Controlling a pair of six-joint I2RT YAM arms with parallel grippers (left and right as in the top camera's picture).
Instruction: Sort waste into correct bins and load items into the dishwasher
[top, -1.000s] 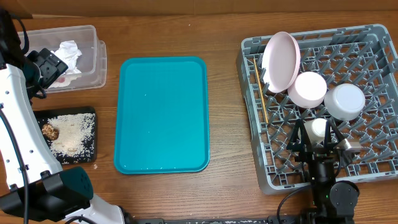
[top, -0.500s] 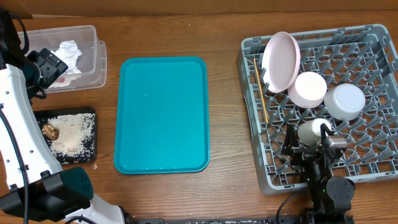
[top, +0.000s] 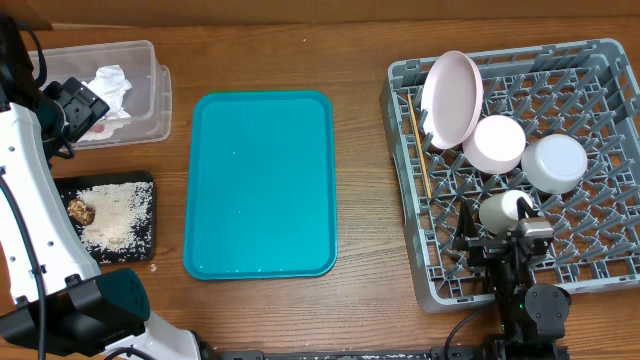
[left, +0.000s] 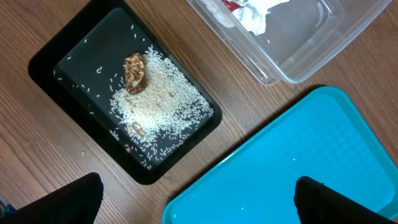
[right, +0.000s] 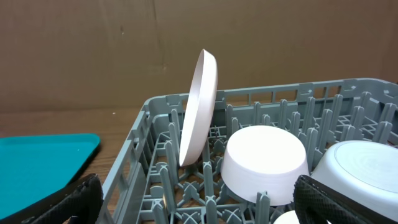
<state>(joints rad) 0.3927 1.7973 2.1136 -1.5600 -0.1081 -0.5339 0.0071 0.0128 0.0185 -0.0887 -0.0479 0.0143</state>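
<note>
Since a second ago the right gripper (top: 503, 238) has drawn back toward the near rim of the dish rack (top: 397, 150). That uncovers the cup (top: 501, 210), which lies among the pegs just in front of the pink bowl (top: 497, 143) and the white bowl (top: 554, 163). Its fingers stand wide apart, empty. The plate (top: 452, 98) stands on edge near the rack's left wall, with the stick (top: 418, 150) along that wall.

The left gripper (left: 199, 204), also spread wide and holding nothing, hangs over bare wood between the black tray (left: 43, 53), the clear tub (left: 292, 74) and the teal tray (top: 260, 185). Tissue (top: 110, 85) lies in the tub, and crumbs (left: 155, 102) in the black tray.
</note>
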